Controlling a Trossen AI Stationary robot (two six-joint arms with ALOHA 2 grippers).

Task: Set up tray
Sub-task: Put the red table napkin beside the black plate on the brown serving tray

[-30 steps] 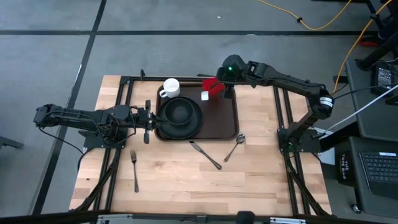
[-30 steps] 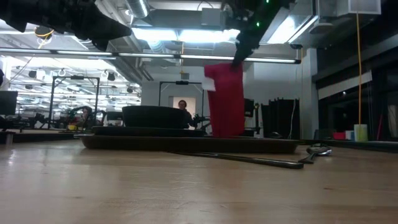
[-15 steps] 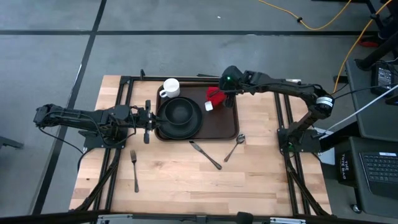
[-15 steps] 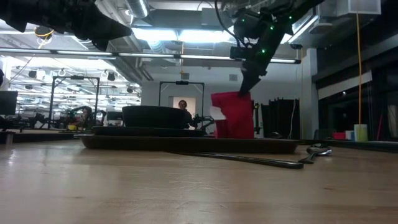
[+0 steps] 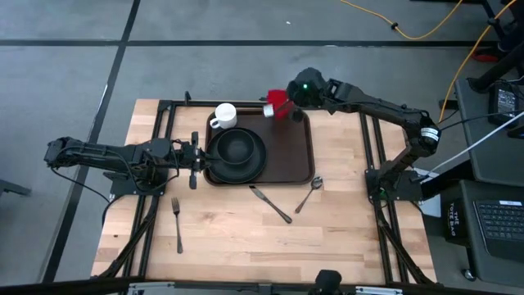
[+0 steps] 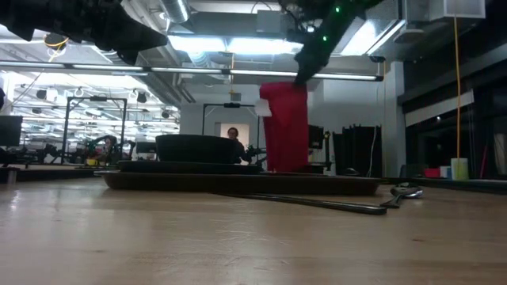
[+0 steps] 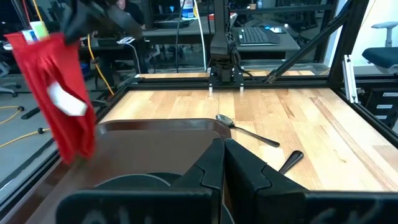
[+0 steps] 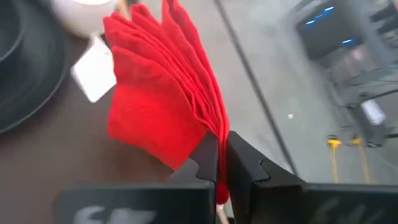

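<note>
Red napkin held aloft over the tray's far corner

The right end effector (image 5: 282,102) is clamped on the red napkin (image 6: 285,127), which hangs above the tray (image 5: 296,160) resting on the counter (image 5: 246,229); the left end effector (image 5: 194,156), closed on nothing, is parked beside the plate (image 5: 237,152). If released too high, the napkin could be dropped unfolded or draped over the rim beside the mug (image 5: 223,116)

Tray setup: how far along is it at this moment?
Done: the black plate sits on the tray and the white mug stands at its far rim. In hand: the right end effector holds the red napkin hanging above the tray. Left: fork, knife and spoon lie on the table; the left end effector rests shut beside the tray.
</note>
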